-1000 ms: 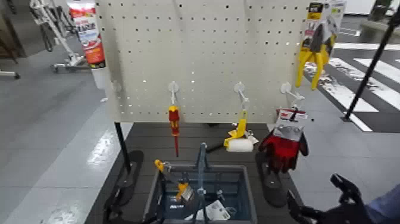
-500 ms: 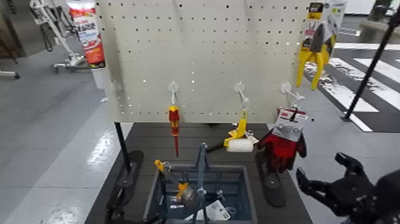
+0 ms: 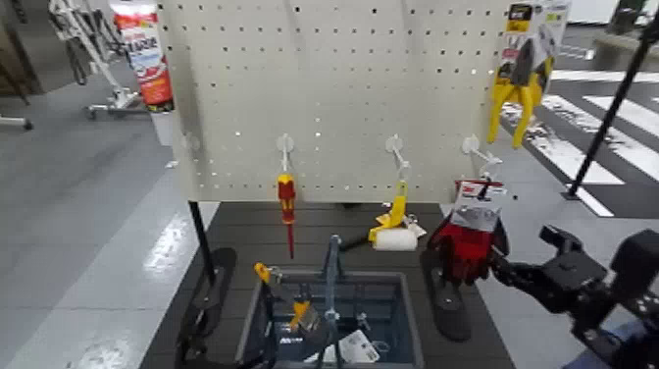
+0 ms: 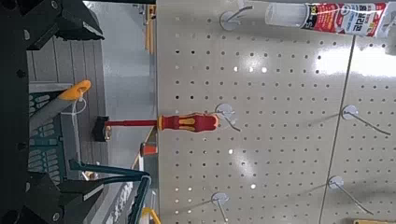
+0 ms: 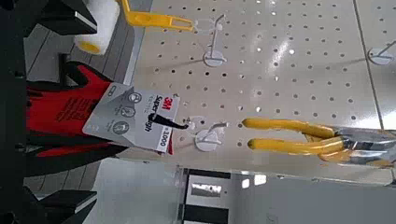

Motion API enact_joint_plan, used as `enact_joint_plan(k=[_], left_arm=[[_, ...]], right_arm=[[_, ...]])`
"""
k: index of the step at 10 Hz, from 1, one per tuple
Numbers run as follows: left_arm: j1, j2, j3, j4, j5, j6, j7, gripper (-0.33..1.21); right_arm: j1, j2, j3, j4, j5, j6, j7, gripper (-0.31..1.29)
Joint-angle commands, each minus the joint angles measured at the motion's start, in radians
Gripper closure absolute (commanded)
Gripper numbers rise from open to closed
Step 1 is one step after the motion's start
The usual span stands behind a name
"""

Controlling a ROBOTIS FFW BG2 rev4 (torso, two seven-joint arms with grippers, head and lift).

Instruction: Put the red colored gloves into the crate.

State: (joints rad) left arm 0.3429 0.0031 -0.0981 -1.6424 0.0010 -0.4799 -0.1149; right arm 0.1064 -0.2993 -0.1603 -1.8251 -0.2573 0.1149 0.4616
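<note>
The red gloves (image 3: 464, 245), with a grey-white header card (image 3: 479, 204), hang from a hook at the pegboard's lower right. They also show in the right wrist view (image 5: 56, 110). My right gripper (image 3: 531, 253) is open, just right of the gloves at their height, not holding them. In its wrist view the gloves lie between its dark fingers (image 5: 65, 201). The grey-blue crate (image 3: 412, 299) stands below the board and holds several tools. My left gripper (image 4: 89, 112) is open and shows at the lower left of the head view, facing the board by the crate (image 4: 51, 126).
On the pegboard (image 3: 333, 88) hang a red-and-yellow screwdriver (image 3: 286, 201), a yellow-handled paint roller (image 3: 394, 234), yellow pliers (image 3: 520, 83) and a sealant tube (image 3: 145, 54). The board's black feet (image 3: 446, 294) flank the crate. Grey floor lies all around.
My right gripper has come down a little and moved left, to the gloves' right side. The gloves and crate have not moved.
</note>
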Motion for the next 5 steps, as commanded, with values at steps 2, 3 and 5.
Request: enact_joint_plan(k=[2,3,5], left_arm=[[-0.004,-0.114,0.0,0.001,0.004,0.003,-0.005,0.17],[-0.004,-0.114,0.0,0.001,0.004,0.001,-0.005,0.17],[-0.005,-0.115,0.001,0.001,0.005,0.001,-0.006,0.17]], right_arm=[[-0.149,-0.053,0.047,0.179,-0.057,-0.014,0.072,0.03],[-0.185,-0.067,0.061,0.23,-0.085,-0.02,0.1,0.03],[-0.244,-0.084,0.084,0.303,-0.096,-0.031,0.132,0.03]])
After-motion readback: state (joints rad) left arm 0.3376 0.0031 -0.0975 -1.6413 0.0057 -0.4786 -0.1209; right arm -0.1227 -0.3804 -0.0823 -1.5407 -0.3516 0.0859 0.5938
